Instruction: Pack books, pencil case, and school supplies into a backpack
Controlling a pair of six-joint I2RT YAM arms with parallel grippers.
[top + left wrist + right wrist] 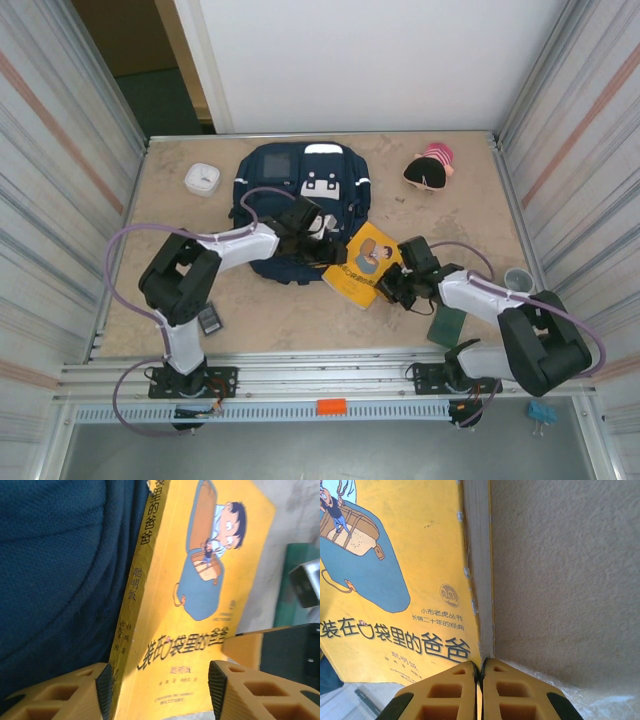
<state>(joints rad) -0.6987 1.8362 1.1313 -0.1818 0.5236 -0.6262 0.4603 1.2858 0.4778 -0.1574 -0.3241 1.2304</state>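
Observation:
The navy backpack [300,200] lies at the table's middle back. A yellow book [362,262] with a cartoon figure leans against its right side, seen close in the left wrist view [200,580]. My left gripper [322,238] [160,690] is open, its pads either side of the book's near end, the left pad by the spine. My right gripper [392,285] [481,672] is shut on the yellow book's [395,580] page-side edge. A dark green book [447,325] lies flat near the right arm. A flat black rectangle [209,320] lies by the left arm's base. The pencil case is out of view.
A white square object [202,178] sits back left. A pink-striped black plush thing [430,167] lies back right. A grey cup [517,280] stands by the right wall. Corrugated walls close in both sides. Bare tabletop [300,310] lies in front of the backpack.

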